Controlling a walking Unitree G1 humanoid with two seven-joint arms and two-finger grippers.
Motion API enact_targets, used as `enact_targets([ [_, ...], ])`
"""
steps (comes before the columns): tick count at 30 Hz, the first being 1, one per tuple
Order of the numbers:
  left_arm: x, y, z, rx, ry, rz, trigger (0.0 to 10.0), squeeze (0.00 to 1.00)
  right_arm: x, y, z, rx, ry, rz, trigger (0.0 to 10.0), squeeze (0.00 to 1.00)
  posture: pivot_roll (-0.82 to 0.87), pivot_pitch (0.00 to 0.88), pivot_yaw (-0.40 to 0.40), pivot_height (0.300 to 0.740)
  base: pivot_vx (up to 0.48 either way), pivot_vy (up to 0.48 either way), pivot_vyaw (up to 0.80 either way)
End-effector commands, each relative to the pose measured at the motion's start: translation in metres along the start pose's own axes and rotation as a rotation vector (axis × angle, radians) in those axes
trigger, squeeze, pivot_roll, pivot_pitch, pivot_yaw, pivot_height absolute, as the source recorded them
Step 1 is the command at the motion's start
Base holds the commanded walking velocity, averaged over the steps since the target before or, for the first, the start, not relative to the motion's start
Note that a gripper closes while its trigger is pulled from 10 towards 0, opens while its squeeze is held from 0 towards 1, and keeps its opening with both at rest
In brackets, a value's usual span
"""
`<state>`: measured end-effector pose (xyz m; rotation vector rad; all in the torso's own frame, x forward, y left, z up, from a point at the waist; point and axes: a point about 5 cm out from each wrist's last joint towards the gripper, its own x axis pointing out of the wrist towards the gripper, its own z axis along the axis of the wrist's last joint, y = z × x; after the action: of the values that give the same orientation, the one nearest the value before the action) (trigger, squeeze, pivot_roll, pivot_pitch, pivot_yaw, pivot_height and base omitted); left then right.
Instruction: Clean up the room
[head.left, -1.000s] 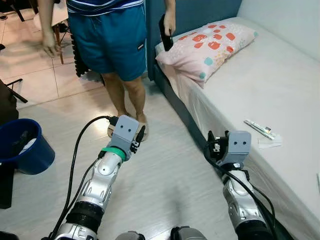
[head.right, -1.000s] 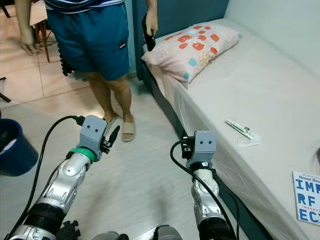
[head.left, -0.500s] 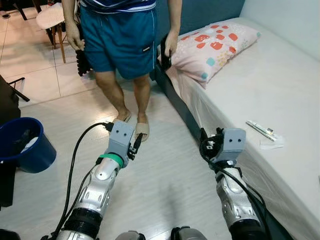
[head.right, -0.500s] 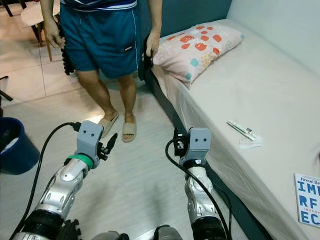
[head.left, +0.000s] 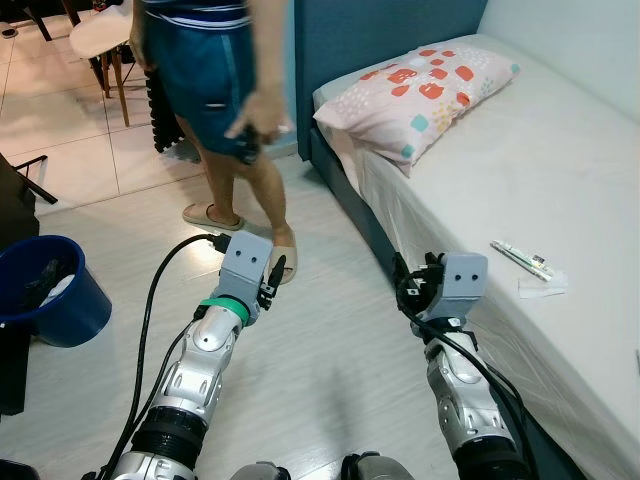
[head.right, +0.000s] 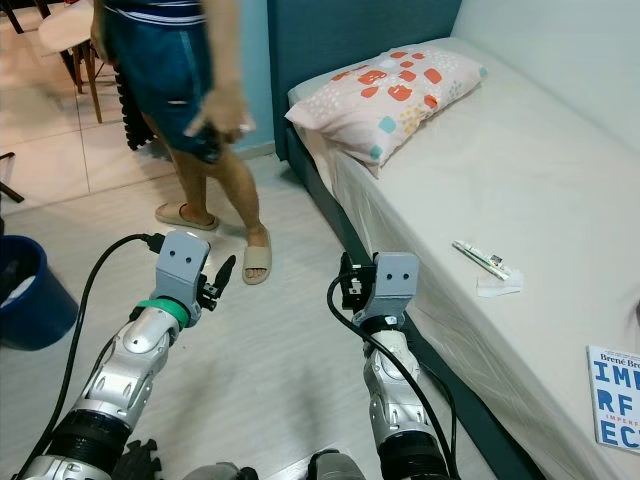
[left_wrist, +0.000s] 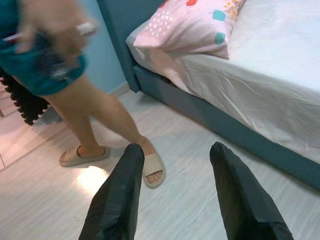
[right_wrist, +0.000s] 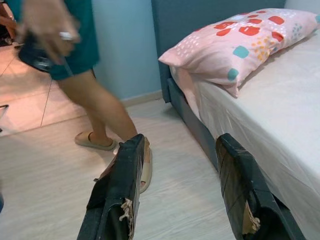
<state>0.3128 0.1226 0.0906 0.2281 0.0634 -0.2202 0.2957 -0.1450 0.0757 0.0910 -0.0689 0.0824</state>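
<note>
Both my arms are held out low over the pale floor beside the bed (head.left: 560, 170). My left gripper (left_wrist: 176, 147) is open and empty, pointing at a person's sandalled feet (left_wrist: 152, 170). My right gripper (right_wrist: 180, 139) is open and empty too, close to the bed's blue base (head.left: 355, 215). On the sheet lie a white tube (head.left: 520, 259) and a crumpled white paper (head.left: 541, 284). A book (head.right: 612, 395) lies further along the bed at my right. A pink patterned pillow (head.left: 415, 90) rests at the head.
A person (head.left: 205, 70) in blue shorts stands ahead of my left arm, a dark object in the lowered hand (head.left: 252, 125). A blue bucket (head.left: 45, 290) sits on the floor at the left. A chair (head.left: 100, 35) stands at the back left.
The person has turned and stepped to the left, away from the bed, the hand swinging across. My arms have hardly moved.
</note>
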Motion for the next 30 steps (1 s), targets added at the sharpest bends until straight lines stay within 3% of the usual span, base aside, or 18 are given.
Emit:
enact_targets([
  [1, -0.0007, -0.0018, -0.0023, -0.002, 0.003, 0.002, 10.0, 0.0, 0.0003, 0.0009, 0.0, -0.003, 0.007, 0.008, 10.0, 0.0, -0.06, 0.012, 0.038, 0.74, 0.0, 0.0, 0.0],
  [30, -0.0027, -0.0018, -0.0045, 0.015, 0.0, 0.013, 10.0, 0.0, -0.0031, 0.0062, -0.0088, -0.01, 0.049, 0.03, 10.0, 0.0, -0.05, 0.017, 0.043, 0.74, 0.454, 0.0, 0.0],
])
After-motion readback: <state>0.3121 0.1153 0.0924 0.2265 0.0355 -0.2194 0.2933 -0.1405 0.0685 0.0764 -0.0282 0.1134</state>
